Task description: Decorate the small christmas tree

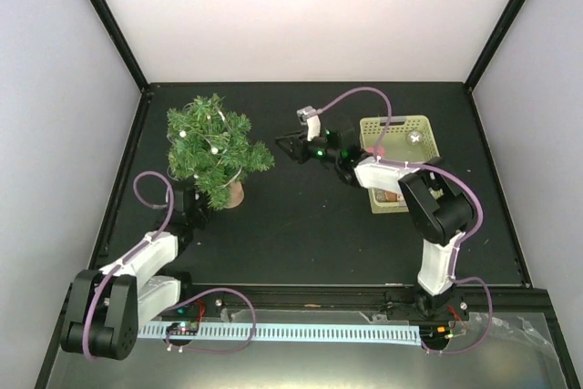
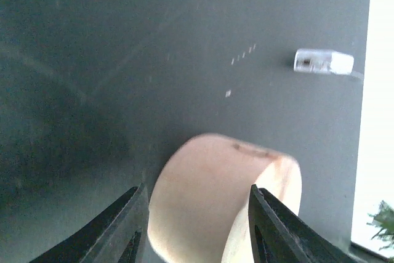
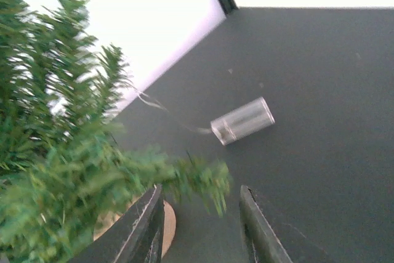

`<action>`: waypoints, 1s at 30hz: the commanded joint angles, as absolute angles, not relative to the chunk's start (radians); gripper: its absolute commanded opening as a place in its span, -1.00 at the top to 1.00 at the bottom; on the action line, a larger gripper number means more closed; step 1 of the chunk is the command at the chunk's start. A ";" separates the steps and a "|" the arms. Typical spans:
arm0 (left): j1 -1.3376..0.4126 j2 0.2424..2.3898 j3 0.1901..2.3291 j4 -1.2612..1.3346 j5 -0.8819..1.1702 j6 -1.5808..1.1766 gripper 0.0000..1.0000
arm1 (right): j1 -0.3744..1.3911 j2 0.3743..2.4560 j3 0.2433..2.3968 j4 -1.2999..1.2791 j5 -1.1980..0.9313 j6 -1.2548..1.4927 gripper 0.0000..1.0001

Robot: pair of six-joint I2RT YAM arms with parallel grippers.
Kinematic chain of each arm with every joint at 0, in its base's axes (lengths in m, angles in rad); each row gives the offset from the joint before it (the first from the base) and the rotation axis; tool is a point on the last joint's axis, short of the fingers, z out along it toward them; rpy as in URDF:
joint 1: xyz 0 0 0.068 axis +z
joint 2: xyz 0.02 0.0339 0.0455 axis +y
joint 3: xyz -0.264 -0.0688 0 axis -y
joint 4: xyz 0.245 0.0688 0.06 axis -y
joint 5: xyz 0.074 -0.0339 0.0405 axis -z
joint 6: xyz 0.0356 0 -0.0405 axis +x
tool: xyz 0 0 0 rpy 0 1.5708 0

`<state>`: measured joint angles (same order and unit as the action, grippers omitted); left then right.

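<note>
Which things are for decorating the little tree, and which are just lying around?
For the job:
bushy green fir tree on a wooden disc
string of tiny white lights on it
clear plastic cylinder on their wire
pale green plastic basket, maybe holding ornaments

Lying about:
white slotted strip at the near edge

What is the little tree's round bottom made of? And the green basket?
The round pale disc base looks like bare light wood, matte with a darker edge mark. The pale green lattice basket is probably plastic: even colour, regular holes.
</note>
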<state>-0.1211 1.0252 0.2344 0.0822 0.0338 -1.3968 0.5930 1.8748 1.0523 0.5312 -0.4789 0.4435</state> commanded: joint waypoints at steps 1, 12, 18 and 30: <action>-0.050 1.082 0.328 0.063 -0.026 -1.247 0.08 | 0.576 1.947 1.189 0.462 -0.606 0.215 0.29; 0.108 1.244 0.452 0.031 0.171 -1.096 0.08 | 0.523 2.259 1.882 -0.107 -0.594 0.158 0.16; 0.148 1.245 0.439 0.073 0.169 -1.158 0.05 | 0.532 2.436 2.020 -0.020 -0.573 0.543 0.17; 0.183 1.195 0.427 0.057 0.226 -1.185 0.05 | 0.627 2.644 2.259 0.059 -0.433 0.694 -0.15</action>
<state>0.1635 1.2297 0.4183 0.0677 0.1894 -1.1698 0.5846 2.6186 2.1696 0.0013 -0.4873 0.6487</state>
